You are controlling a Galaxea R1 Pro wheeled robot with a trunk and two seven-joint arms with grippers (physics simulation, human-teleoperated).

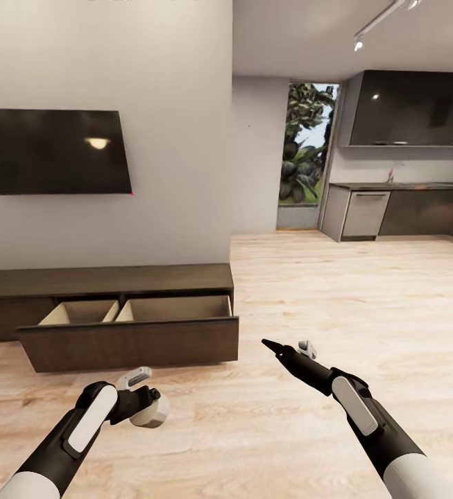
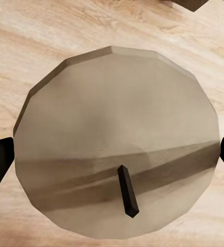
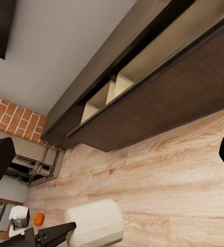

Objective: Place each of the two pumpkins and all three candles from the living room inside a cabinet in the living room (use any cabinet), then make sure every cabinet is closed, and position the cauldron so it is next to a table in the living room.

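Our left gripper [image 1: 145, 405] grips a candle [image 1: 150, 412] between its fingers — our right gripper [image 1: 288, 346] hangs open, empty — before the cabinet's [image 1: 115, 281] pulled-out drawer [image 1: 129, 339].

Matt beige waxy candle [image 2: 114, 139], dark wood-grain cabinet [image 1: 129, 339], pale wooden floor [image 1: 337, 291].

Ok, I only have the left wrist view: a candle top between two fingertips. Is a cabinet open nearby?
Observer: Yes. In the head view the cabinet stands just ahead of the left gripper holding the candle, with its wide front pulled out.
Operator: Anything inside?
Observer: Two compartments show, but their floors are hidden behind the front.
Operator: And the other arm?
Observer: The right gripper is open and holds nothing, over bare floor to the cabinet's right.
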